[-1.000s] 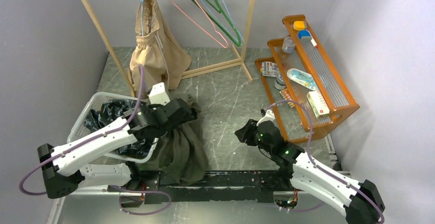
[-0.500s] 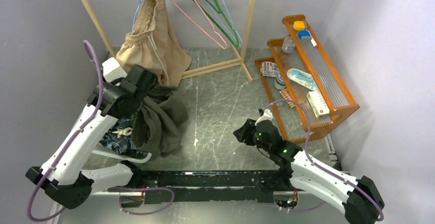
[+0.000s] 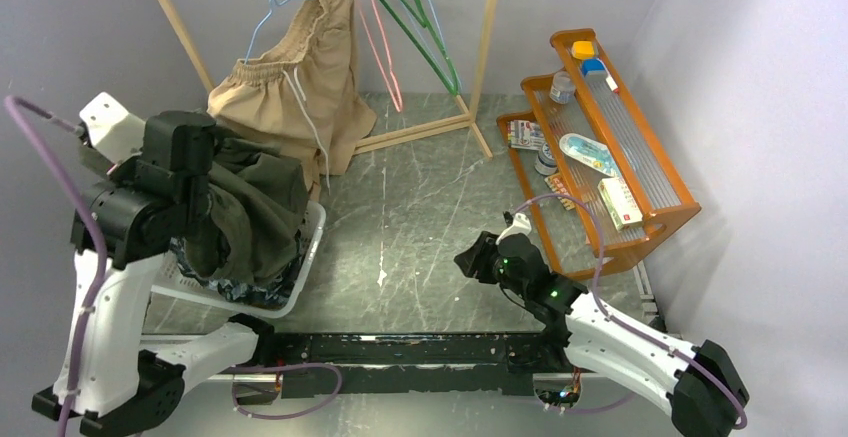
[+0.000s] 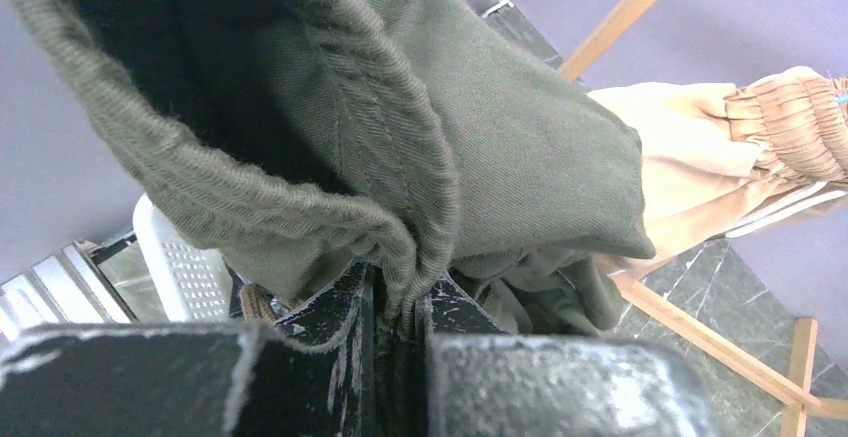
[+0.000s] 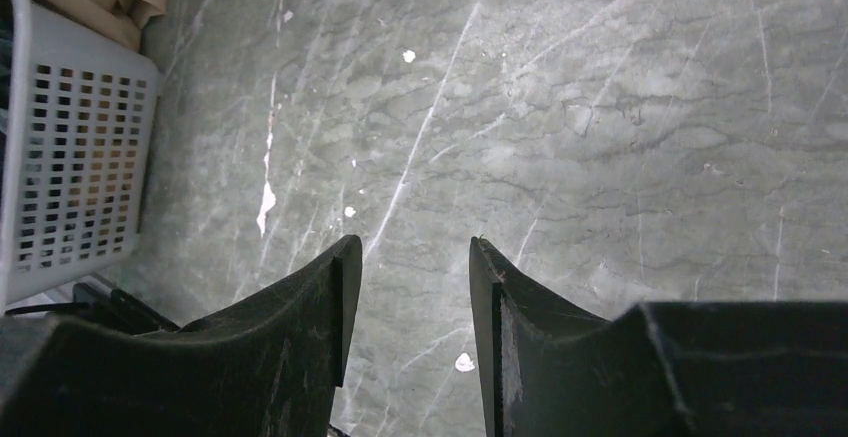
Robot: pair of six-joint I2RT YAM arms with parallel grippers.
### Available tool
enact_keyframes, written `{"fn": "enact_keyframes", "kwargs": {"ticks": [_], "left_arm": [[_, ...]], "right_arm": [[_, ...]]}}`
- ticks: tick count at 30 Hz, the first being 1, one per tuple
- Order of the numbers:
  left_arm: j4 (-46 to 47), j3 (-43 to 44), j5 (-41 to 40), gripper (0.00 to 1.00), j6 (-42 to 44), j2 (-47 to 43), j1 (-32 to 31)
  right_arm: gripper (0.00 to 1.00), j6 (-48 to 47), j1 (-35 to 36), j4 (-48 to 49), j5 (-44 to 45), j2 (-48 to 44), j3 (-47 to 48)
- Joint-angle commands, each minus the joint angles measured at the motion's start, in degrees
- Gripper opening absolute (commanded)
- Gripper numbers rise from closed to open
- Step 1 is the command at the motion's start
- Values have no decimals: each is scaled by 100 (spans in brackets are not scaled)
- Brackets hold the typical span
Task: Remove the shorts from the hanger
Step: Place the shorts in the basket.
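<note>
Between the closed fingers of my left hand (image 4: 398,307), a fold of the olive green shorts (image 4: 480,137) pinched tight, the rest draping over the white basket (image 4: 185,272) below, beige shorts (image 4: 690,167) on the blue hanger (image 3: 258,29) just beyond, my right hand (image 5: 405,297) well apart, parted, empty, over the tabletop (image 5: 600,107)

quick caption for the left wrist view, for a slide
Left tool clamped on a fold of the olive green shorts, beige shorts in the background.
</note>
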Motion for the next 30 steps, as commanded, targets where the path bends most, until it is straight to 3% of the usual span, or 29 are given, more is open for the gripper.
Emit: {"fn": "enact_keyframes", "kwargs": {"ticks": [1,6,14,19,24,30], "left_arm": [[-98,-57,-412,7,246,-280,99],[-96,-104,-61,7,828,1,413],[-89,-192,-431,7,1135,121,1258],[-28,-1457,-102,7,541,540,1301],[1205,-2951,856,7,454,771,1501],[2821,-4584,1846,7,447,477,2430]], "right_arm": [[47,-9,11,283,-28,215,105],[48,-78,8,378,-121,347,158],[48,-35,8,444,-86,400,103],[48,-8,8,743,-213,661,63],[48,-135,7,581,-290,912,267],[48,-203,7,395,-242,736,204]]}}
